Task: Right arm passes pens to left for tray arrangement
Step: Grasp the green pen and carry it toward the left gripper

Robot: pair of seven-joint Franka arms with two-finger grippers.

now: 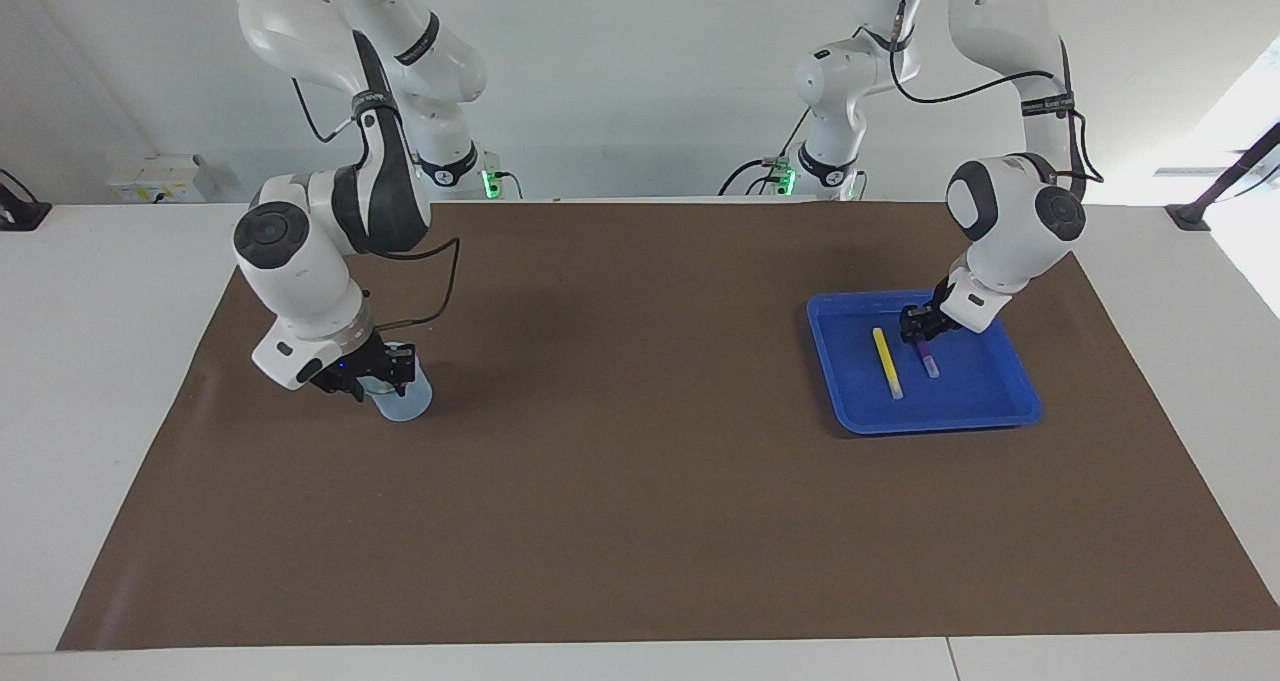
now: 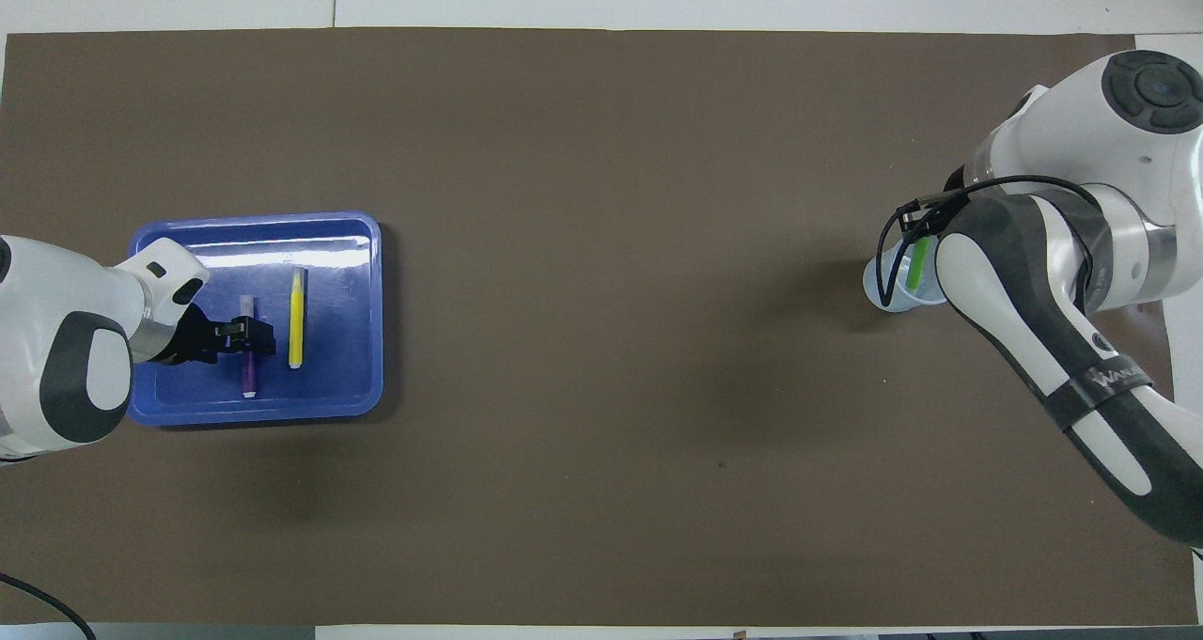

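Observation:
The blue tray sits toward the left arm's end of the table. A yellow pen and a purple pen lie side by side in it. My left gripper is low over the purple pen's upper half, open, its fingers straddling the pen. My right gripper hangs at the mouth of a pale translucent cup. A green pen stands in that cup. The right arm's own body hides most of that gripper in the overhead view.
A brown mat covers the table, with white table edges around it. Two slimmer white arms with green-lit bases stand at the robots' end. The cup stands toward the right arm's end.

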